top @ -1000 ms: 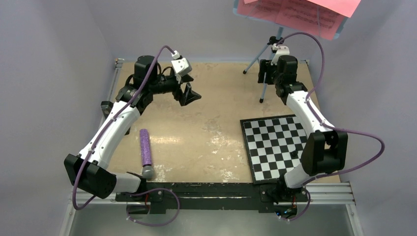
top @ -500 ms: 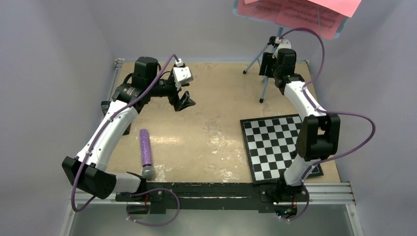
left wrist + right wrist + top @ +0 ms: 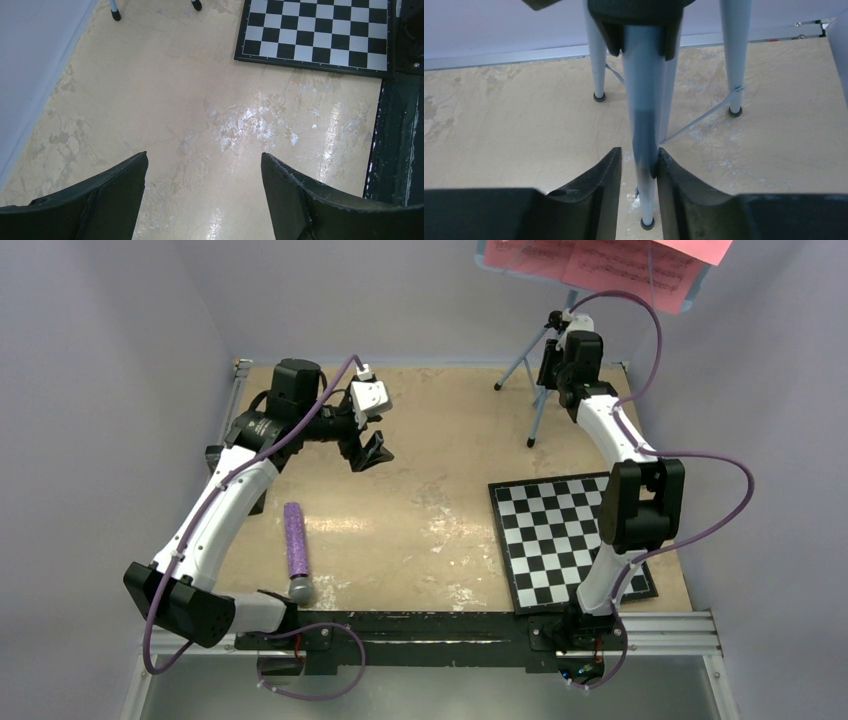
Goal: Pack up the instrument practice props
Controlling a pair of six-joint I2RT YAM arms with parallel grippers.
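Two robot arms reach across a tan table [image 3: 430,490]: the right gripper [image 3: 639,165] is closing around one tripod leg of the light-blue music stand [image 3: 644,75] at the far right corner, pink sheet music [image 3: 600,265] overhead; the left gripper [image 3: 202,170] hangs spread wide, well apart from the checkered board [image 3: 560,540].

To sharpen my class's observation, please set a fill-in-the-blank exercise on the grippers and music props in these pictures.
The left gripper is ____ and holds nothing.
The right gripper is closing around a ____ of the light-blue music stand.
The sheet-music pages on the stand are ____.
The checkered board lies nearest the ____ arm.
Missing words: open; leg; pink; right.
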